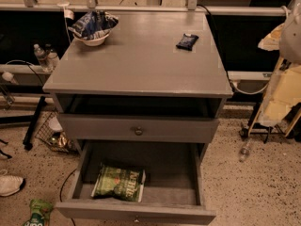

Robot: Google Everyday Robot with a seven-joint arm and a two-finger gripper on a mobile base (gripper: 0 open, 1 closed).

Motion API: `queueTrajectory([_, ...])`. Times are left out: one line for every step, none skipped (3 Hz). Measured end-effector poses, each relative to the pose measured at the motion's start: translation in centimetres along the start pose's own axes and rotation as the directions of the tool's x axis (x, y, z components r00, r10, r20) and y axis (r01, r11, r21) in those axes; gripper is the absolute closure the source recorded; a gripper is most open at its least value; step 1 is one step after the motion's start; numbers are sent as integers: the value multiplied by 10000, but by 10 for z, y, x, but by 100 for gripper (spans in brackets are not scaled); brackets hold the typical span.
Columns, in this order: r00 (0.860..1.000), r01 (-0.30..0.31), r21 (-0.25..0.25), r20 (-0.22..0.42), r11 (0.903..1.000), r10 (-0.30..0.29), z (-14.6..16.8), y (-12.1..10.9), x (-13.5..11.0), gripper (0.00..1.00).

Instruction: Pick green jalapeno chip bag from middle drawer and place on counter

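The green jalapeno chip bag (119, 182) lies flat on the floor of the pulled-out middle drawer (174, 175), towards its front left, white lettering up. The counter (141, 62) is the grey top of the cabinet above it. My gripper shows in this view. The pale rounded shape (291, 32) at the right edge, above and right of the counter, is part of my arm.
A white bowl holding a blue bag (94, 27) sits on the counter's back left, a small dark packet (187, 41) on its back right. A closed drawer front with a round knob (138, 131) is above the open drawer. A small green pouch (37, 213) and a shoe (9, 182) lie on the floor at left.
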State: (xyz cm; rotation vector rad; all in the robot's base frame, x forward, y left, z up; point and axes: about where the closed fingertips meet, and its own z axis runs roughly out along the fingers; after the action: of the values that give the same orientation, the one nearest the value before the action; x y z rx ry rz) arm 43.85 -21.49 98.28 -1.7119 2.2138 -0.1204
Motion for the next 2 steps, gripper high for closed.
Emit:
queueTrajectory([10000,0,0,0,10000,0,0,0,0,0])
queueTrajectory([9990,411,-746,224,9964,-396,30,25,-11,0])
